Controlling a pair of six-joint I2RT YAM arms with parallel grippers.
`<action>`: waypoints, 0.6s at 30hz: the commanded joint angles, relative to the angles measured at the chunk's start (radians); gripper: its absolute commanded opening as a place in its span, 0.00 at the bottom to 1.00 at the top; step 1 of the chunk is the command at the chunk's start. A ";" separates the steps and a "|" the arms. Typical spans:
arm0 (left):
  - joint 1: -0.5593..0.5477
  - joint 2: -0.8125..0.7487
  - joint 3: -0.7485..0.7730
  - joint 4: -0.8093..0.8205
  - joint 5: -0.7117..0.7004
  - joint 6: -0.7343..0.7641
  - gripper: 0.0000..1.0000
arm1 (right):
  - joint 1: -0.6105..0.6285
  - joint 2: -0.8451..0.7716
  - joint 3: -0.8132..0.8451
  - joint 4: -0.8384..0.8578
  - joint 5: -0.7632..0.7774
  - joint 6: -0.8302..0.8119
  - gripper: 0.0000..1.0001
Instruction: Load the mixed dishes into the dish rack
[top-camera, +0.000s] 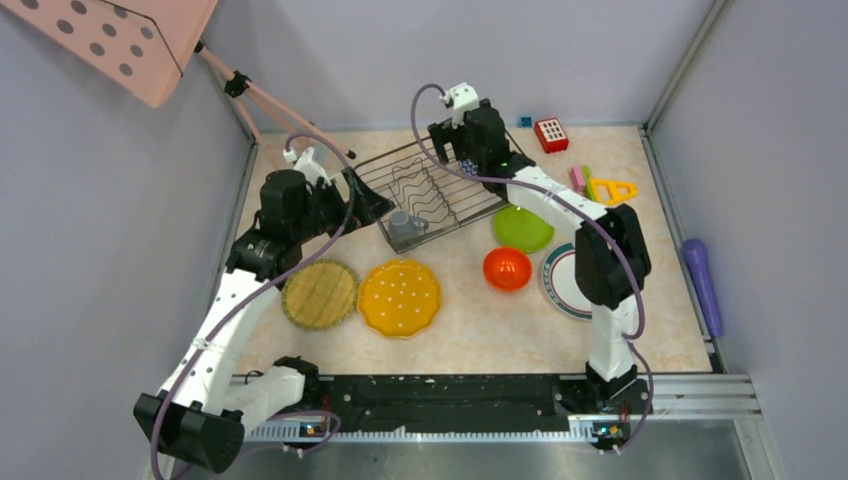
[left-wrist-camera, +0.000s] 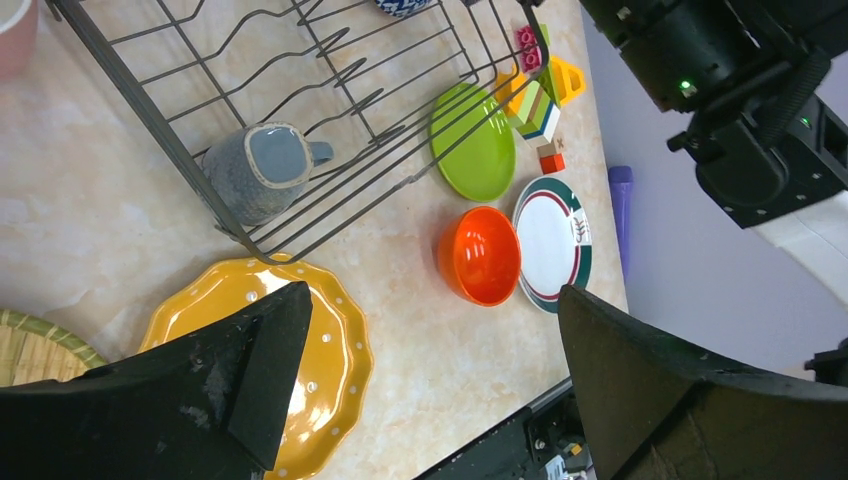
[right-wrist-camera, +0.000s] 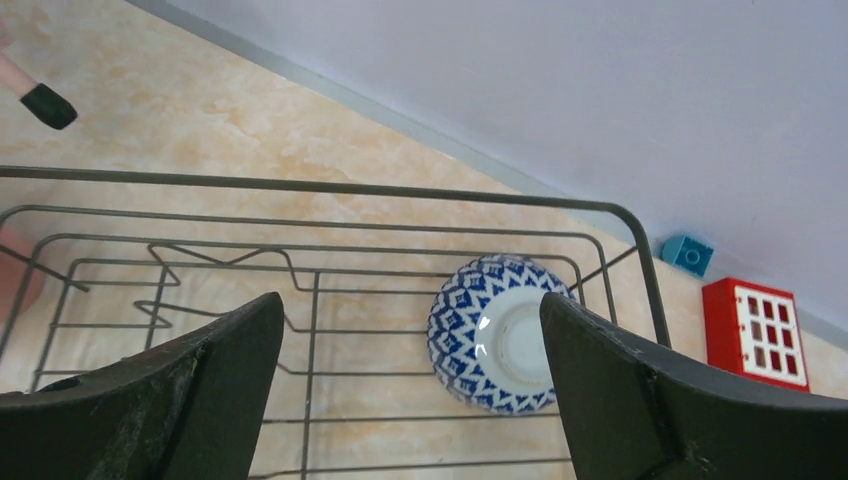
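The dish rack (top-camera: 440, 195) stands at the back centre. A grey mug (left-wrist-camera: 255, 170) stands upside down in the rack's near corner, and a blue-and-white patterned bowl (right-wrist-camera: 495, 335) rests upside down at its far right end. My right gripper (right-wrist-camera: 410, 300) hovers open above that bowl. My left gripper (left-wrist-camera: 432, 300) is open and empty over the table by the rack's left end. On the table lie a yellow scalloped plate, a round woven plate, a lime green plate (top-camera: 522, 228), an orange-red bowl (top-camera: 507, 268) and a white green-rimmed plate (left-wrist-camera: 552, 240). A pink mug (left-wrist-camera: 12, 35) shows at the frame edge.
A red toy block (top-camera: 551, 133) and a cluster of coloured blocks (top-camera: 605, 185) lie at the back right. A purple cylinder (top-camera: 703, 285) lies along the right wall. A pink perforated board on a tripod (top-camera: 130, 40) leans in at the back left. Walls enclose three sides.
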 joint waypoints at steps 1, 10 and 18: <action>0.005 -0.021 -0.015 0.044 0.012 0.030 0.98 | -0.022 -0.097 -0.066 -0.029 0.035 0.142 0.92; 0.005 -0.026 -0.054 0.062 0.017 0.037 0.98 | -0.049 -0.183 -0.230 -0.100 0.133 0.396 0.55; 0.006 0.013 -0.067 0.094 0.031 0.044 0.98 | -0.056 -0.168 -0.260 -0.098 0.181 0.374 0.54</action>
